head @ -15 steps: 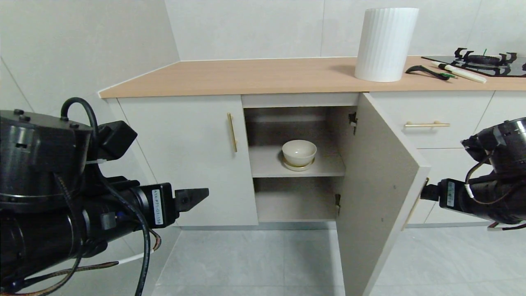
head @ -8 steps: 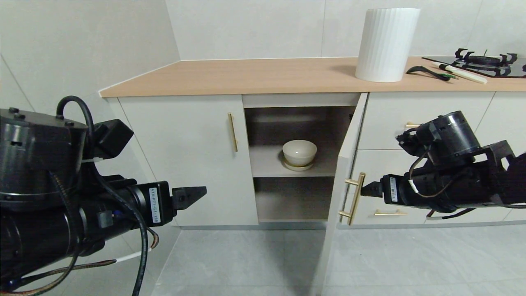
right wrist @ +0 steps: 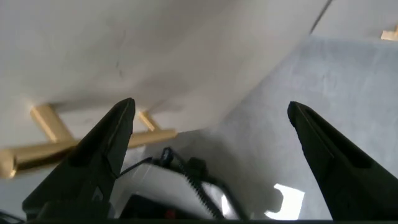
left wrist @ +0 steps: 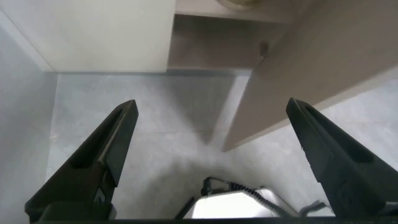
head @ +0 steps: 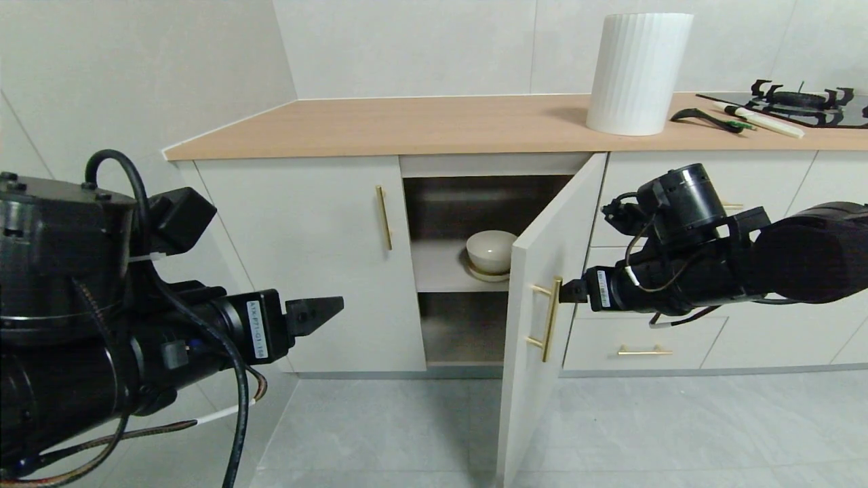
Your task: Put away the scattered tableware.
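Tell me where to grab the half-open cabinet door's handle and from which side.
Grip the gold bar handle mid-length, between its two posts. It stands upright, off the outer face of the door, so bring the right gripper in from the front, closing across the bar sideways.
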Controlling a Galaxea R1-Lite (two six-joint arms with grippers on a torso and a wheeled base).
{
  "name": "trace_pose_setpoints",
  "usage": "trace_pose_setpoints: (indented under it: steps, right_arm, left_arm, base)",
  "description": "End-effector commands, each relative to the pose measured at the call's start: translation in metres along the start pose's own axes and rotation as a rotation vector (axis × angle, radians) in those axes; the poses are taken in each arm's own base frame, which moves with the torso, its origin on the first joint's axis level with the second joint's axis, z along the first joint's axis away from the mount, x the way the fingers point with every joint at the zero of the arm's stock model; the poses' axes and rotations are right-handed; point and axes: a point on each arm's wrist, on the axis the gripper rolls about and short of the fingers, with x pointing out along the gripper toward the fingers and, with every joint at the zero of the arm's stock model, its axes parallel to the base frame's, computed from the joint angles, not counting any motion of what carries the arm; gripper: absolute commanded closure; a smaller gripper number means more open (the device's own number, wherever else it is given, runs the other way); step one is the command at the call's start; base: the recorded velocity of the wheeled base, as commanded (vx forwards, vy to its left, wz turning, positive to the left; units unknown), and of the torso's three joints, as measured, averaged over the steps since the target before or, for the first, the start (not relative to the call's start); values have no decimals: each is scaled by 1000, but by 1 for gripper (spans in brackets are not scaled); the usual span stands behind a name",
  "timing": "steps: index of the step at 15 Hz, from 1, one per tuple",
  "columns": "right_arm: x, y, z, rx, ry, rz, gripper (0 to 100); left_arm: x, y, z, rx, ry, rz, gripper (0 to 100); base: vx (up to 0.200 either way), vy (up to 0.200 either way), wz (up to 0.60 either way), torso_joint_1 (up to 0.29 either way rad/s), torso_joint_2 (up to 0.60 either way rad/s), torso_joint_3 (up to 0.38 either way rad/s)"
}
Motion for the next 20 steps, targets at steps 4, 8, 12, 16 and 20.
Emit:
trace_pose_setpoints:
  steps: [4,8,12,16,20]
  right_arm:
    - [24,9,2,-19,16,44,0]
    - [36,8,0,-26,-29,61,0]
    - [55,7,-3,-27,-85,72,0]
    - [73,6,-7,-29,-177,97,0]
    - [80,7,-9,-27,-199,107,0]
  left_arm:
    - [1,2,2,-1,-21,33,0]
    - [2,2,1,1,-18,36,0]
    - [4,2,0,6,-8,39,0]
    - [7,2,-2,23,5,47,0]
    - [7,2,-2,28,6,47,0]
  base:
    - [0,0,0,0,0,0]
    - [0,0,0,0,0,0]
    - [0,0,0,0,0,0]
    - [0,0,0,0,0,0]
    - [100,0,0,2,1,4]
